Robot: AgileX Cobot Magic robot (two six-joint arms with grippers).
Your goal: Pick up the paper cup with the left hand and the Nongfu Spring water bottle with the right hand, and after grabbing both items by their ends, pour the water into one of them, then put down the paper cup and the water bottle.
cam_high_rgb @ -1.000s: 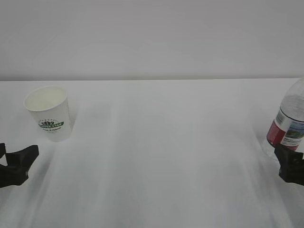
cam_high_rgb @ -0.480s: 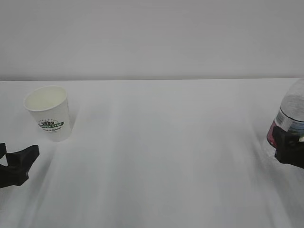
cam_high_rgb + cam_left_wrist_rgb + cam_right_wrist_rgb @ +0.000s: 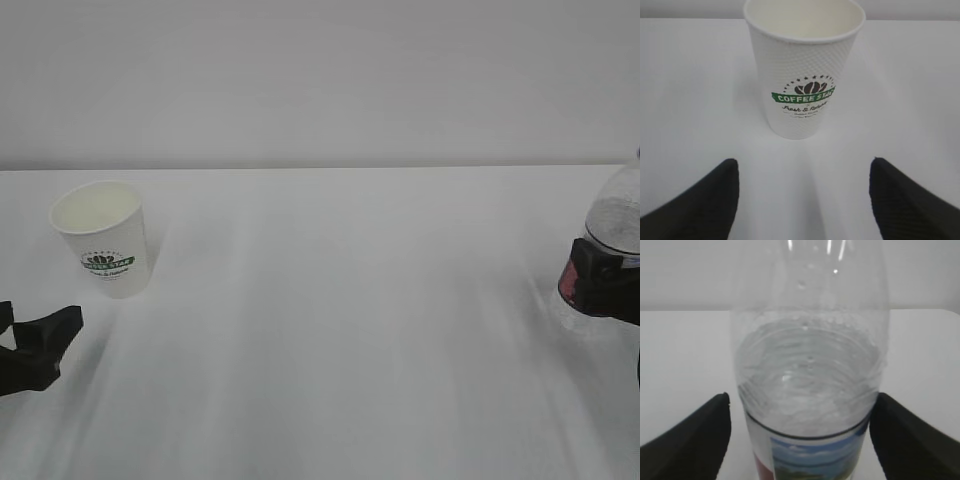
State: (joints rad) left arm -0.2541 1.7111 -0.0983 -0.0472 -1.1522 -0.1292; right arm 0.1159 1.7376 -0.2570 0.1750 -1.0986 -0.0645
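The paper cup (image 3: pixel 100 240) stands upright at the left of the white table, its green logo facing my left wrist view (image 3: pixel 805 75). My left gripper (image 3: pixel 38 322) is open, low and short of the cup, its jaws (image 3: pixel 804 170) apart with only bare table between them. The Nongfu Spring water bottle (image 3: pixel 615 225) stands upright at the right edge, its top cut off. My right gripper (image 3: pixel 600 275) is open with a finger on each side of the bottle (image 3: pixel 810 375) at the label's top edge. Water (image 3: pixel 807 355) fills the bottle to above the label.
The white table (image 3: pixel 340 300) stretches between cup and bottle. A plain pale wall (image 3: pixel 320 80) rises behind the table's far edge. The bottle stands close to the table's right side.
My right gripper has risen and moved in from below the label, and now straddles the bottle at the label's top. The left gripper and the cup have not moved.
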